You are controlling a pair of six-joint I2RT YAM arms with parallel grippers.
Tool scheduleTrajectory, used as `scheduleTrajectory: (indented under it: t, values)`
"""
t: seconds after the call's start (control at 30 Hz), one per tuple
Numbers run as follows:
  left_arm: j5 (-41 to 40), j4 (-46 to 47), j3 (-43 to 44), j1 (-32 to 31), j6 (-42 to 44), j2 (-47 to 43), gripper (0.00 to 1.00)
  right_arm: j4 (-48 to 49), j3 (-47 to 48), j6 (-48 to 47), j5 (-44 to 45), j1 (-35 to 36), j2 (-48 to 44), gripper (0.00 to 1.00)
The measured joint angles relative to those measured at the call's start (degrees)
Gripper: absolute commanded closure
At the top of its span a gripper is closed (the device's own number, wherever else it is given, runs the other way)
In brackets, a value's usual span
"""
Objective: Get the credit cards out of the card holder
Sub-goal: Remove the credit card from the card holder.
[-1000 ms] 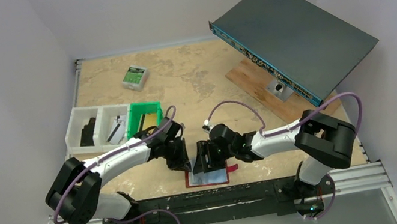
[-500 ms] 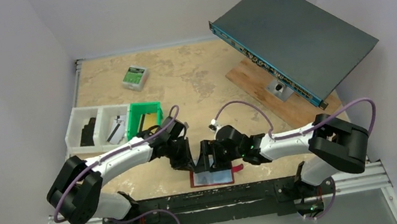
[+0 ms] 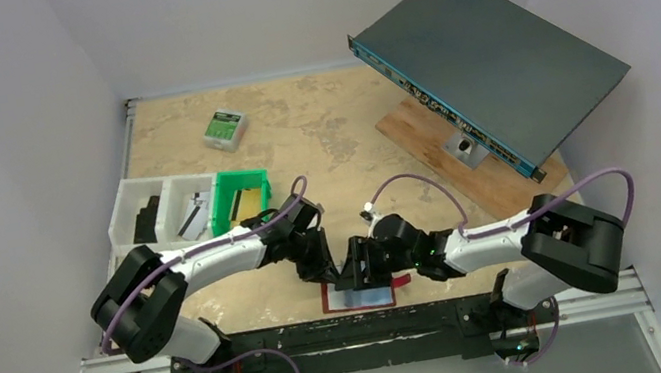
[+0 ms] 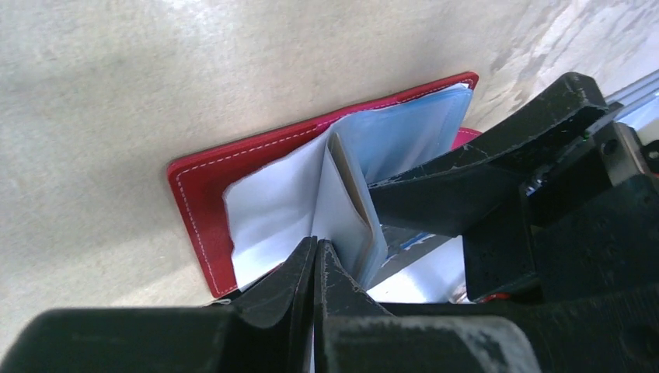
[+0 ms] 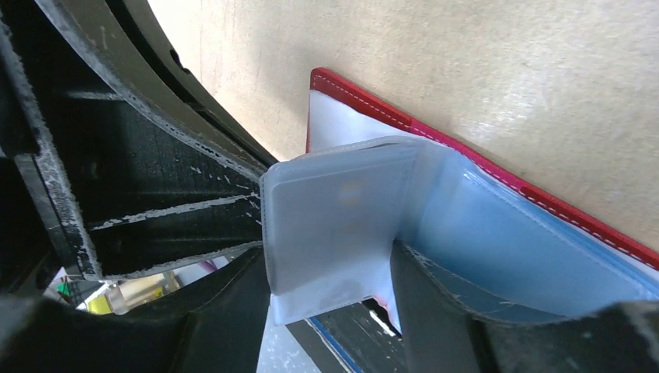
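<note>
The red card holder (image 3: 356,302) lies open at the table's near edge, with its pale grey-blue pocket leaves fanned upward. My left gripper (image 3: 324,269) is shut on the lower edge of one upright leaf (image 4: 342,194), its tips meeting at the fold (image 4: 315,247). My right gripper (image 5: 330,256) comes in from the right with its jaws apart. A translucent leaf (image 5: 334,233) stands between its fingers. One of the credit cards (image 5: 346,198) shows faintly through that leaf, still in its pocket. The red cover (image 5: 365,101) lies flat on the table.
A green bin (image 3: 240,197) and a white divided tray (image 3: 154,214) stand at the left. A small green-and-white box (image 3: 224,128) lies farther back. A dark flat device (image 3: 488,59) leans on a wooden board (image 3: 431,144) at the back right. A metal rail (image 3: 360,325) borders the near edge.
Both grippers and the holder have shifted a little to the right. The right jaws widened, then narrowed again. The left stayed shut.
</note>
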Motion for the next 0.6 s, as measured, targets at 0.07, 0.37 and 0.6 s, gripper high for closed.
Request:
scheduleTrajectory:
  t: [0.07, 0.37, 0.6]
  values:
    - [0.33, 1.09, 0.0, -0.31, -1.46, 0.24, 1.0, 0.81, -1.33, 0.63, -0.02, -0.48, -0.9, 0.52]
    - [-0.22, 1.09, 0.02, -0.85, -3.89, 1.46, 1.0, 1.73, -3.98, 2.05, 0.85, -1.66, -6.08, 0.6]
    - [-2.32, -0.17, 0.02, -0.85, -4.22, 3.06, 1.0, 0.28, -4.72, 2.38, 1.81, -2.05, -9.11, 0.61]
